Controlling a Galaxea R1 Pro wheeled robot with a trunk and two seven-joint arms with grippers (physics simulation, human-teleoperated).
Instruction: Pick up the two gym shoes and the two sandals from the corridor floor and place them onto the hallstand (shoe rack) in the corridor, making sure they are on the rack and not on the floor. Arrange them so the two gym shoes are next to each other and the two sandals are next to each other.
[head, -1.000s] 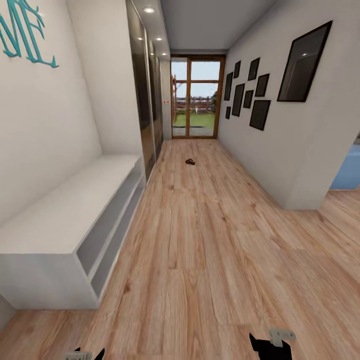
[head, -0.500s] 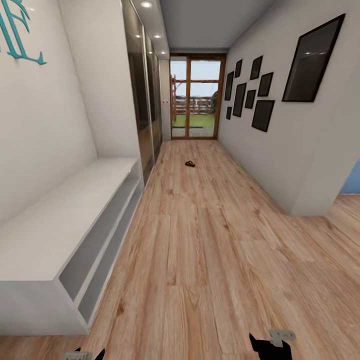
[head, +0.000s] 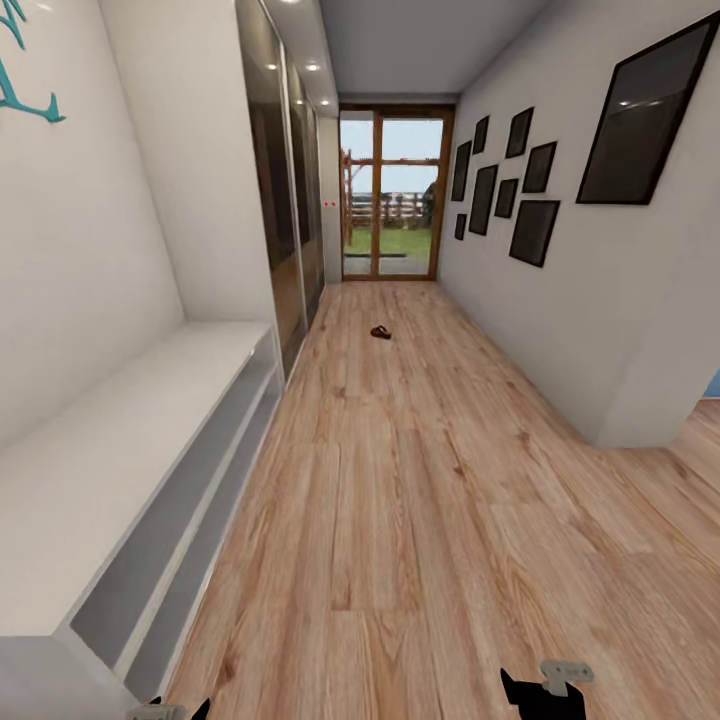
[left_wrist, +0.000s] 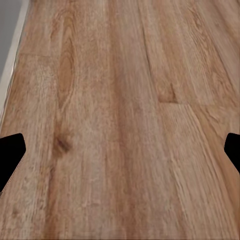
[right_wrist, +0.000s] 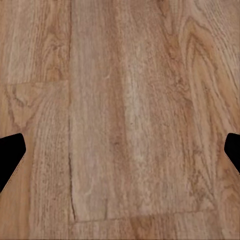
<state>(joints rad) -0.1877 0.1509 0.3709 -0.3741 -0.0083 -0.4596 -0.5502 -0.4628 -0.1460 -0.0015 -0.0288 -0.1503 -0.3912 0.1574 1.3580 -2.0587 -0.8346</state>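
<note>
Looking down a long corridor from the head view.

Corridor floor (head: 400, 480): light brown wood-grain planks, running to a glazed door (head: 390, 195) at the far end. Bare boards lie between the fingertips in both wrist views.

Hallstand (head: 110, 450): light-grey low unit, to the left of the left jaws and ahead of them. Flat top surface and two shallow shelves below are seen; its near end is cut off by the frame edge and its upper wall shelves fall outside the frame.

Sandal (head: 381, 332): one small dark brown item on the floor, far ahead of both jaws, near the door, well apart from the hallstand. Too small to tell whether it is one sandal or two lying together; strap and insole cannot be made out.

Left jaws (left_wrist: 120, 155): fingertips at opposite edges of the wrist view, spread wide, nothing between them. In the head view only the tips clear the lower frame edge.

Right jaws (right_wrist: 120, 157): likewise spread wide and empty, over bare floor; cut off low in the head view.

Dark picture frames (head: 515, 195): a cluster on the right wall; contents unreadable.

Teal wall lettering (head: 20, 85): cropped at the upper left, illegible.
</note>
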